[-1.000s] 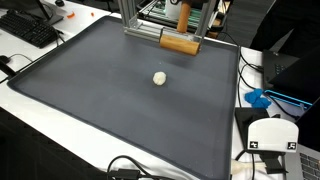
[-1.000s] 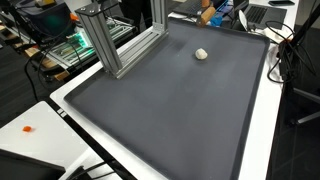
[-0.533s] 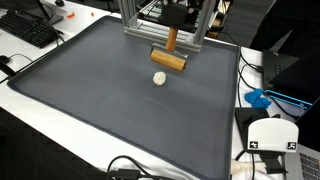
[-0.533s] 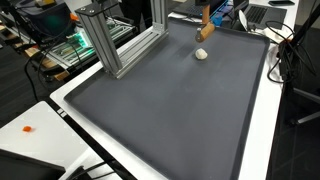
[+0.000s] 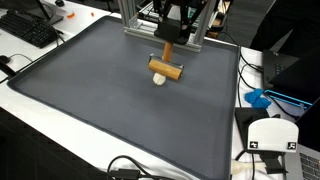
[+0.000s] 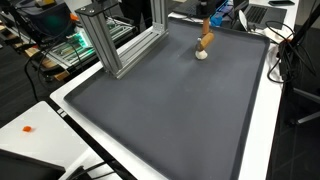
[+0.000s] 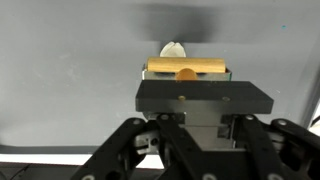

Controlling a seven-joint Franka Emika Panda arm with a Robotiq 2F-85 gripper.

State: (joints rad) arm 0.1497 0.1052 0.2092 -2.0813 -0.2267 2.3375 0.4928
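Note:
My gripper (image 5: 172, 22) is shut on the upright handle of a wooden roller (image 5: 167, 68) and hangs over the far part of the dark grey mat (image 5: 110, 95). The roller's cylinder lies level just above a small white ball (image 5: 160, 80), which it partly hides. In an exterior view the roller (image 6: 205, 42) stands right over the ball (image 6: 201, 54). In the wrist view the gripper (image 7: 203, 95) fills the lower half. Beyond it show the roller's cylinder (image 7: 187, 68) and the ball (image 7: 174, 49) peeking out behind the cylinder. I cannot tell whether cylinder and ball touch.
An aluminium frame (image 5: 150, 32) stands at the mat's far edge, close behind the gripper, and also shows in an exterior view (image 6: 110, 45). A keyboard (image 5: 30, 28), a blue object (image 5: 262, 98) and a white device (image 5: 272, 135) lie off the mat.
The gripper has come down and towards the mat's middle with the roller. The cylinder went from the far edge to just above the ball. The ball has not moved.

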